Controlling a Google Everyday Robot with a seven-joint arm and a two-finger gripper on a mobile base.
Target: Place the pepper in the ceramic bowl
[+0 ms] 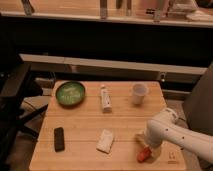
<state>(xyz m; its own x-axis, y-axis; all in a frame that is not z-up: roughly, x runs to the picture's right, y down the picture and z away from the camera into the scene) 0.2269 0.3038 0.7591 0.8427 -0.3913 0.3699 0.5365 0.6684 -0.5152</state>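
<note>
The pepper [143, 155], small and orange-red, lies on the wooden table [85, 122] near its front right edge. My gripper [145, 146], at the end of the white arm coming in from the right, sits right over the pepper and hides its upper end; it is open. The ceramic bowl [70, 93], green and shallow, rests at the table's back left, far from the gripper.
A white tube [105, 97] lies at the back centre and a white cup [139, 93] stands at the back right. Toward the front lie a black bar [59, 138] on the left and a white packet [105, 140] in the middle. Dark furniture flanks the left side.
</note>
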